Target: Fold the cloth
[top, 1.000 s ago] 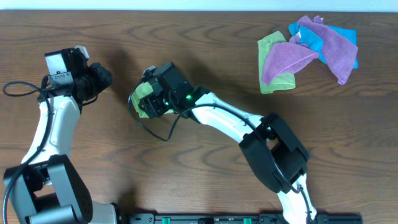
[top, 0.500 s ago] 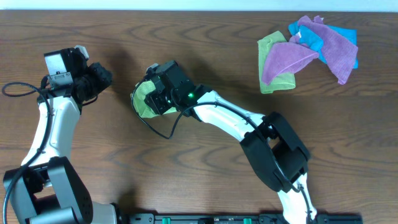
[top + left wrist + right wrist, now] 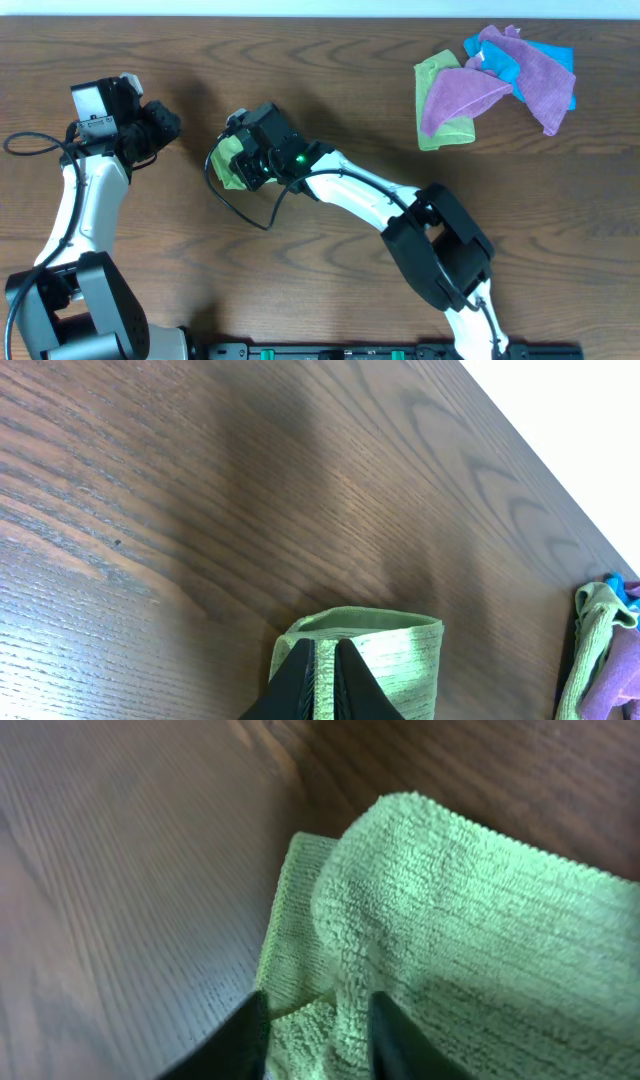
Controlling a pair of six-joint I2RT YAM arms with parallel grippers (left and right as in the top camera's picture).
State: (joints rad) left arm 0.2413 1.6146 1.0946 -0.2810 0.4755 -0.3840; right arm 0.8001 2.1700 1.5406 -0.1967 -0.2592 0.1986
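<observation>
A small light-green cloth lies folded on the dark wooden table, left of centre. My right gripper is down on its right part. In the right wrist view its fingers stand apart, with a raised fold of the green cloth between them. My left gripper hovers to the left of the cloth, apart from it. In the left wrist view its fingers are together, and the cloth lies on the table beyond them.
A pile of other cloths, green, purple and blue, lies at the back right. It also shows at the right edge of the left wrist view. The table's far edge runs along the top.
My right gripper shifted slightly right over the cloth, then back left, and the cloth's visible edge moved with it. The left arm has not moved.
</observation>
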